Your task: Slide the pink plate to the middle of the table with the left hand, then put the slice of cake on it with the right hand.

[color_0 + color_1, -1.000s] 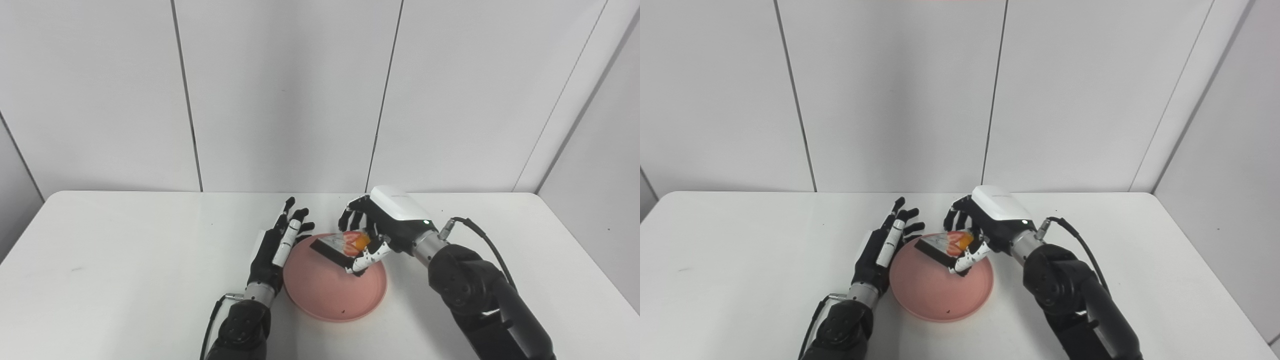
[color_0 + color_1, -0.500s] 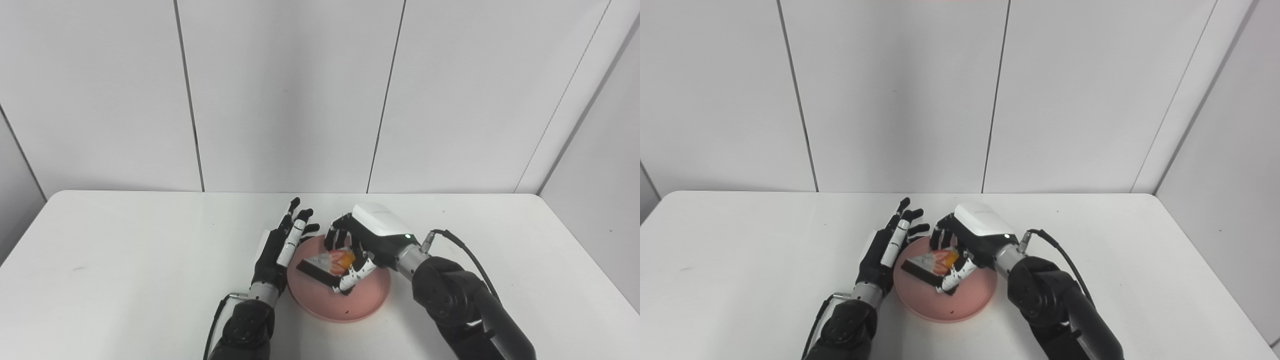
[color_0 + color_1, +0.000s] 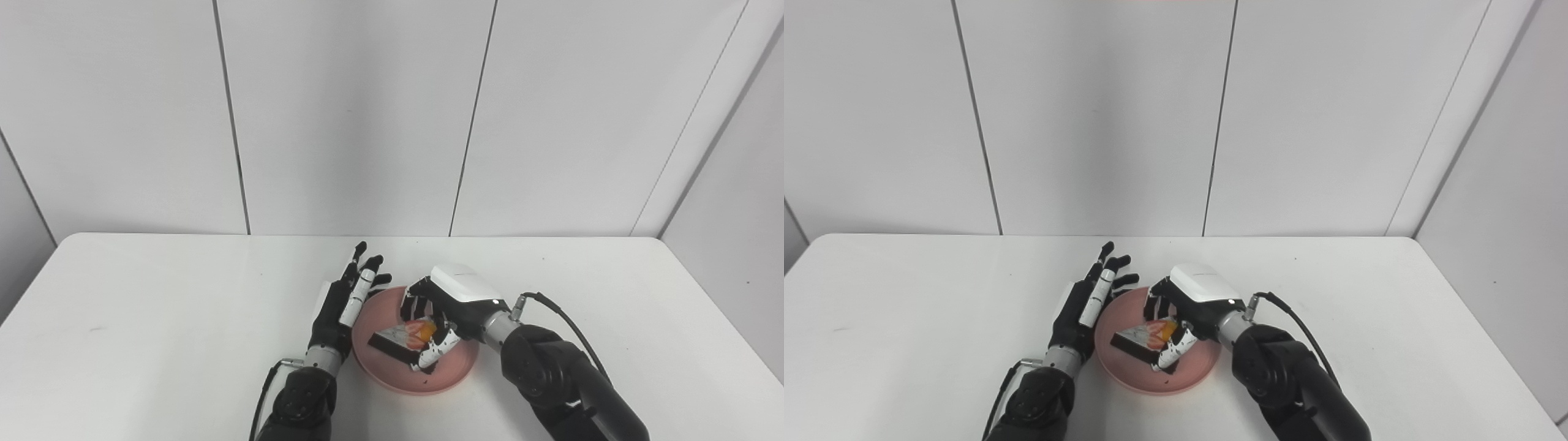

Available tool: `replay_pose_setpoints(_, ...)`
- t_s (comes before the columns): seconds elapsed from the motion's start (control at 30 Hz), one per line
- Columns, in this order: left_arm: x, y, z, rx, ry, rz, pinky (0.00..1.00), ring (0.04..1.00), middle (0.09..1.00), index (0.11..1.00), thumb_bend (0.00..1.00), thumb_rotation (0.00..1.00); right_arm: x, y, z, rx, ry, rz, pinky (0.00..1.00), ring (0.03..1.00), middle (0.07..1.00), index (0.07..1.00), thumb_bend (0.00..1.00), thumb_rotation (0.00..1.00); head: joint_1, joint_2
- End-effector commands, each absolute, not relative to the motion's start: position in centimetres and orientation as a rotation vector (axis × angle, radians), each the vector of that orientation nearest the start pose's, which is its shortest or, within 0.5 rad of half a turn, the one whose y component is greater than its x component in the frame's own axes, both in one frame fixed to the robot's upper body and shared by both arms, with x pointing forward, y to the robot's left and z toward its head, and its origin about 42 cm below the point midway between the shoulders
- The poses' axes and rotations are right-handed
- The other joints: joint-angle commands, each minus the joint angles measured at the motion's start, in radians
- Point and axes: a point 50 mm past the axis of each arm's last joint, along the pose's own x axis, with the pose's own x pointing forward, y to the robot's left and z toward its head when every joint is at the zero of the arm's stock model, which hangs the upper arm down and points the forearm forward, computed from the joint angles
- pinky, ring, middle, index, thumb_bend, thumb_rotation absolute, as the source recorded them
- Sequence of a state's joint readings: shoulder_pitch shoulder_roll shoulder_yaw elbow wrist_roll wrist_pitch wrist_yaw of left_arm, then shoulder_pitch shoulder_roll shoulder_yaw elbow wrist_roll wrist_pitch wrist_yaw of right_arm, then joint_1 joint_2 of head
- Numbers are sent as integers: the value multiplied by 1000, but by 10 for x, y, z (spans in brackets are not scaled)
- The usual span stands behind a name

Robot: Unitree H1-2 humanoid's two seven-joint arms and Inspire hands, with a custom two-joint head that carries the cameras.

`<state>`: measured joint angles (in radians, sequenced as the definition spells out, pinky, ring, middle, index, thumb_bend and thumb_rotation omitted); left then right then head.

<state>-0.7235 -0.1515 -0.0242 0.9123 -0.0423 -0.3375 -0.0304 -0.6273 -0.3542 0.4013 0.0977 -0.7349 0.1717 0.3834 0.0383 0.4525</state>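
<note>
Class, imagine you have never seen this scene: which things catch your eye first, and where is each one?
First comes the pink plate near the middle of the white table, the one strong colour there. Over it the right hand grips a cake slice with red and orange fruit on top, low above the plate or just touching it. The left hand stands open at the plate's left rim, fingers spread.

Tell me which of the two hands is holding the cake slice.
The right hand, with the white back cover, is shut on the cake slice over the pink plate. The left hand rests open-fingered beside the plate's left rim, holding nothing.
</note>
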Motion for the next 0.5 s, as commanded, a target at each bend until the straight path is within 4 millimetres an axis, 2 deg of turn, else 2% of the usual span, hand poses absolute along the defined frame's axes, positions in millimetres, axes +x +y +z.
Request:
replay_pose_setpoints(0.0, 443, 63, 99, -97, 16, -307, 707, 775, 888, 962, 708, 875, 443, -177, 267, -1302, -313, 428, 246, 332, 478, 489, 532, 1, 0, 1)
replay_pose_setpoints(0.13, 443, 64, 99, -97, 15, -311, 704, 773, 884, 958, 717, 875, 442, -178, 268, -1308, -318, 420, 281, 380, 431, 530, 525, 5, -1, 0)
replay_pose_setpoints(0.2, 443, 64, 99, -100, 17, -313, 703, 769, 880, 958, 709, 872, 440, -178, 269, -1308, -321, 411, 338, 442, 524, 504, 524, 109, 0, 0)
replay_pose_setpoints(0.23, 443, 65, 99, -102, 17, -314, 705, 773, 880, 959, 701, 870, 439, -179, 269, -1307, -321, 409, 371, 481, 578, 604, 735, 185, 0, 0)
replay_pose_setpoints(0.3, 443, 65, 99, -109, 22, -316, 706, 776, 879, 959, 694, 864, 437, -179, 270, -1306, -322, 406, 405, 525, 641, 679, 869, 269, 1, 2)
replay_pose_setpoints(0.47, 442, 67, 99, -113, 18, -319, 711, 782, 874, 954, 702, 861, 429, -185, 270, -1281, -338, 392, 443, 599, 725, 749, 939, 386, 2, 7)
